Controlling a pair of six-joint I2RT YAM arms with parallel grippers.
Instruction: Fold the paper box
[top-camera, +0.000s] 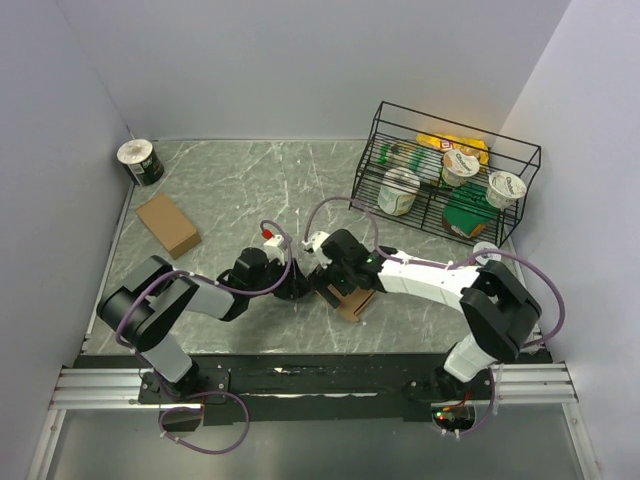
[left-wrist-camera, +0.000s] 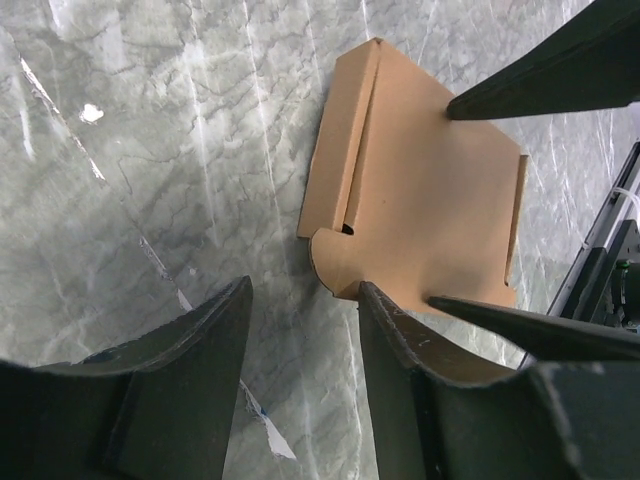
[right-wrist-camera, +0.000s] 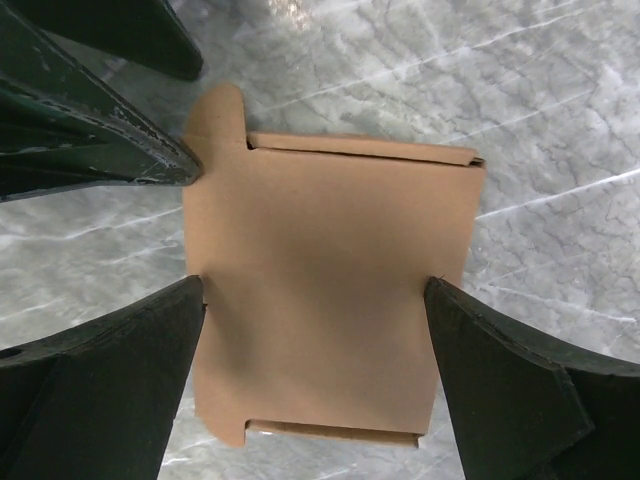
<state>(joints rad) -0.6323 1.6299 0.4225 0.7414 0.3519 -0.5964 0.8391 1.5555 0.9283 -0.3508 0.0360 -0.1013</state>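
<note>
On the table (top-camera: 220, 190), paper box (right-wrist-camera: 320, 290) flat inside wide-released right hand (right-wrist-camera: 314, 285), left hand (left-wrist-camera: 302, 288) half-spread, empty, beside its tab (left-wrist-camera: 335, 262).

Left arm (top-camera: 205, 297) and right arm (top-camera: 430, 278) stretched inward, wrists close together — left tool (left-wrist-camera: 305, 290) jaws partly apart, right tool (right-wrist-camera: 315, 285) jaws spread wide

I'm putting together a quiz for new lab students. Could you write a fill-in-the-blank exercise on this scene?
1. The right gripper has one finger on each ___ of the paper box.
2. The second brown box lies on the table's ___ side.
3. The wire rack stands at the table's far ___ corner.

Missing words: side; left; right.
</note>
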